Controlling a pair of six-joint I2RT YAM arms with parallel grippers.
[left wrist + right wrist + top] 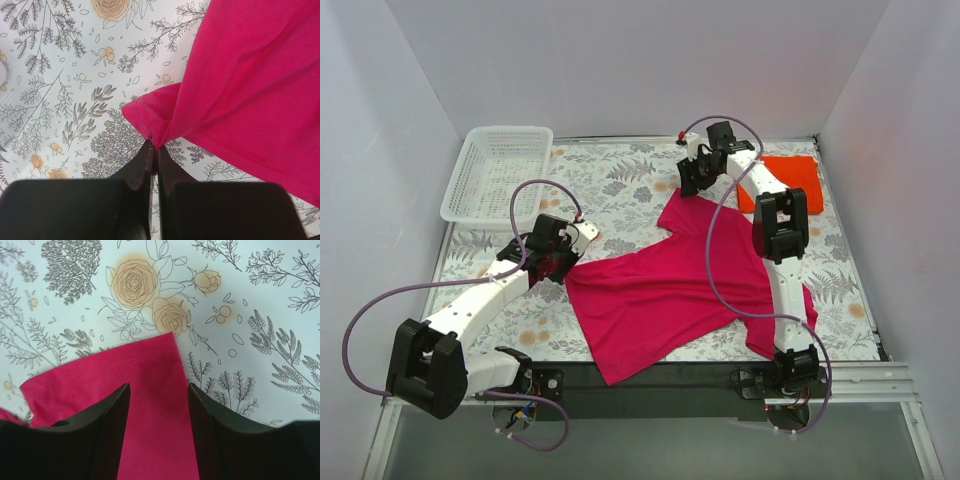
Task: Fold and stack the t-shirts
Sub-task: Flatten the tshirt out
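On the flower-printed desk (620,180), our magenta-pink cotton t-shirt (670,290) sprawls unfolded toward the near edge. The orange-red cotton t-shirt (788,180) lies folded at the far right corner. We judge the task roughly half done. Left jaws pinch the pink shirt's left corner; right jaws gape over its far corner.

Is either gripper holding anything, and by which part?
The left gripper is shut on the pink t-shirt, pinching a bunched corner of its edge. The right gripper is open over a hem, holding nothing.
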